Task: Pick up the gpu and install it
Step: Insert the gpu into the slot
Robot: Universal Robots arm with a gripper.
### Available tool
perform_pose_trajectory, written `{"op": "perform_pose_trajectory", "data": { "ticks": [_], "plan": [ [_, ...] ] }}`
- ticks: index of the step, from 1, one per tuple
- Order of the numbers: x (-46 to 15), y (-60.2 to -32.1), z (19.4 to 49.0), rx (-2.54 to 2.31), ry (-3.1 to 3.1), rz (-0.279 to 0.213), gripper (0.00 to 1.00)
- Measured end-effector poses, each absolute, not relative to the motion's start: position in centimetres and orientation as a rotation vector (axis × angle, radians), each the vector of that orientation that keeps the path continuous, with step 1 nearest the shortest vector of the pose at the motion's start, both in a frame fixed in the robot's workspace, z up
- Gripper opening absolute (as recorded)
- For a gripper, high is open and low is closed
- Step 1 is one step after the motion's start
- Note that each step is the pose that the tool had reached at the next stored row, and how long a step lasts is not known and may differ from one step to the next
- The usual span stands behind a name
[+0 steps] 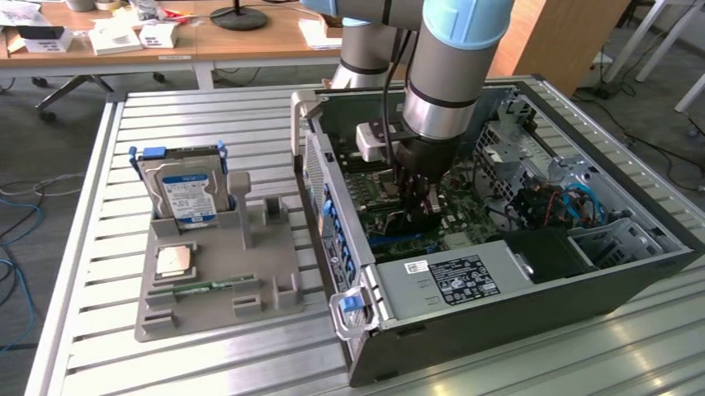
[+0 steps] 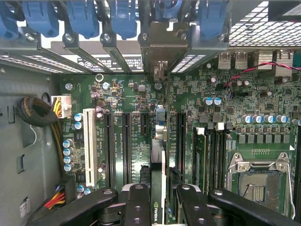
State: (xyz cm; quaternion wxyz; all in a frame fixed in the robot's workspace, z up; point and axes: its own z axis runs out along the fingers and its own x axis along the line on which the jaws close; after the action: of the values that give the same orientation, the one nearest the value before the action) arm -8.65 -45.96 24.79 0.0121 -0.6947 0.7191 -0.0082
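My gripper (image 1: pixel 422 206) reaches down inside the open computer case (image 1: pixel 330 206), just above the green motherboard (image 1: pixel 380 194). In the wrist view its black fingers (image 2: pixel 137 200) are shut on the gpu (image 2: pixel 158 160), a thin card seen edge-on with a logo near the grip. The card stands upright over the expansion slots (image 2: pixel 127 141). Its metal bracket (image 2: pixel 160 44) lies against the row of rear slot covers. I cannot tell whether the card's edge is seated in a slot. In the exterior view the fingers hide most of the card.
A grey fixture tray (image 1: pixel 270 280) at the exterior view's left holds the silver hard drive (image 1: pixel 187 190), a CPU (image 1: pixel 177 261) and a RAM stick (image 1: pixel 204 287). Inside the case are the power supply (image 1: pixel 457 280), blue cables (image 1: pixel 573 202) and the open CPU socket (image 2: pixel 256 181).
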Motion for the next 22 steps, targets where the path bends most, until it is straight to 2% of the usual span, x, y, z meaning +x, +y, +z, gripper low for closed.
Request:
{"op": "perform_pose_trajectory", "data": {
  "ticks": [22],
  "plan": [
    [-8.65, -45.96, 24.78, -2.170, 2.236, -0.028, 0.26]
  ]
}}
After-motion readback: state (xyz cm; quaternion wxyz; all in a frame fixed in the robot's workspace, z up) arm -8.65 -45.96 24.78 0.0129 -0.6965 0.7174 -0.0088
